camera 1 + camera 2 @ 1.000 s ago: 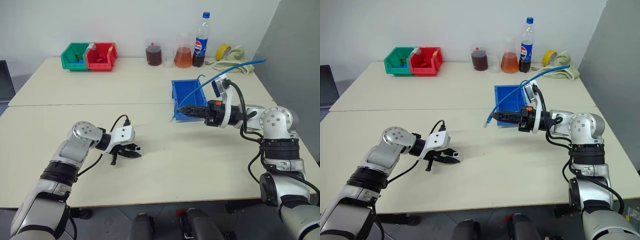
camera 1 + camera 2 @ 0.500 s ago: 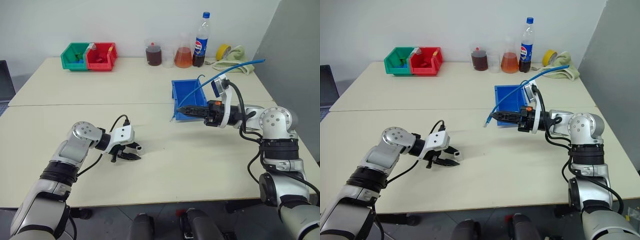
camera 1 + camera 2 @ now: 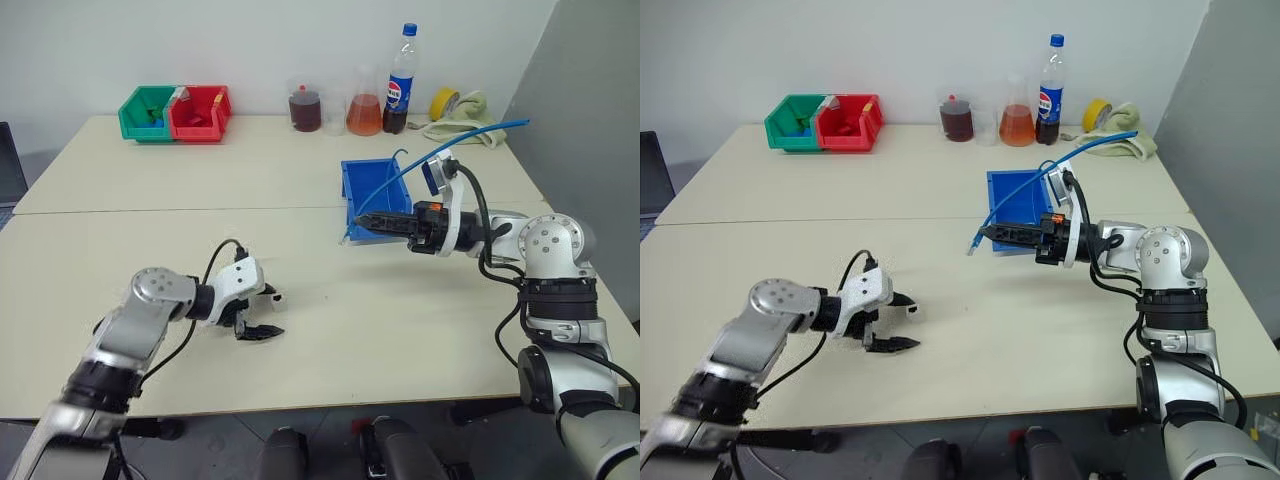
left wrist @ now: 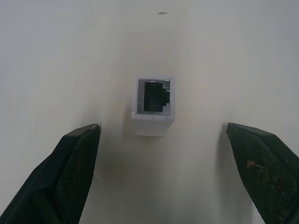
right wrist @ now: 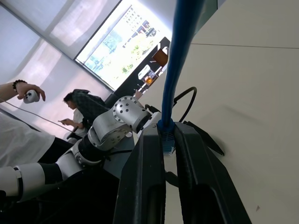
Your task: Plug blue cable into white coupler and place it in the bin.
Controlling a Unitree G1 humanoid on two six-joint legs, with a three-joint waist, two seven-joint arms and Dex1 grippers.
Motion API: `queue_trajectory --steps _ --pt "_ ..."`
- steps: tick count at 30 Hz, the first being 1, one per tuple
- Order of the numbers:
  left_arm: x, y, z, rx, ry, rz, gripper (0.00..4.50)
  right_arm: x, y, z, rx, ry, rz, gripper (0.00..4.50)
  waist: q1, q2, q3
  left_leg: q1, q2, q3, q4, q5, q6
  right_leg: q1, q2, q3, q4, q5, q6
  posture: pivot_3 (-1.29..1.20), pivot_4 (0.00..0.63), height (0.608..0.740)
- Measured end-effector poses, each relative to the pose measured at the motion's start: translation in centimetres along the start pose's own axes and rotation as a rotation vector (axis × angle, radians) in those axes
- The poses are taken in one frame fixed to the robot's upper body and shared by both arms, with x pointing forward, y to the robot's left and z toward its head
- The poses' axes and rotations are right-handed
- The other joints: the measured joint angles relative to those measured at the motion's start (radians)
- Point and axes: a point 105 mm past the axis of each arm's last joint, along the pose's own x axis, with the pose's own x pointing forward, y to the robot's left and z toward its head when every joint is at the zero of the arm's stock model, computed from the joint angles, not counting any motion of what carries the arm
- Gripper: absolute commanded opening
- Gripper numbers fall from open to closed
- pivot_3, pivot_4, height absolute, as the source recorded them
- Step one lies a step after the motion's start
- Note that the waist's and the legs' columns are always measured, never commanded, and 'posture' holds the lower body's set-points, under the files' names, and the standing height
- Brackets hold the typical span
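The white coupler (image 4: 154,100) lies on the table with its dark socket facing the left wrist camera. My left gripper (image 3: 267,315) is open just short of it, one finger (image 4: 70,172) on each side, touching nothing. The blue cable (image 3: 480,130) runs from my right gripper (image 3: 362,221) up and away to the right, and its plug end hangs past the fingertips. That gripper is shut on the cable (image 5: 180,60), held level above the table. The blue bin (image 3: 350,185) stands just behind it.
A green bin (image 3: 145,110) and a red bin (image 3: 200,110) stand at the back left. Two flasks (image 3: 365,112), a cola bottle (image 3: 402,80), yellow tape (image 3: 445,102) and a cloth (image 3: 470,105) line the back edge. People (image 5: 81,112) are visible beyond the table.
My left gripper has opened wide, rolled and drawn back a little, leaving the white coupler free on the table. The right arm and the cable have not moved.
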Motion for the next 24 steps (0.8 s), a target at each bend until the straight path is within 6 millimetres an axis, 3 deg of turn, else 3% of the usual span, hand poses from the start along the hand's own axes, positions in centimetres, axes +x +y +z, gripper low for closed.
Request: queue_trajectory --steps 12,24 --pt "1.4 -4.4 0.5 -0.540 -0.064 0.420 4.48 -0.4 0.0 -0.6 0.023 0.017 0.000 0.08 0.001 0.000 0.000 0.019 -0.001 0.000 -0.001 0.000 0.000 0.020 0.000 0.001 -0.002 0.000 0.001 0.00 0.150 0.740" --pt "2.7 -4.8 1.1 -0.724 -0.122 0.709 4.48 -0.8 -0.1 -0.8 0.037 0.037 -0.013 0.08 0.000 0.001 -0.001 0.020 -0.001 0.000 -0.001 0.000 0.000 0.021 0.000 0.001 -0.002 0.000 0.001 0.00 0.150 0.740"
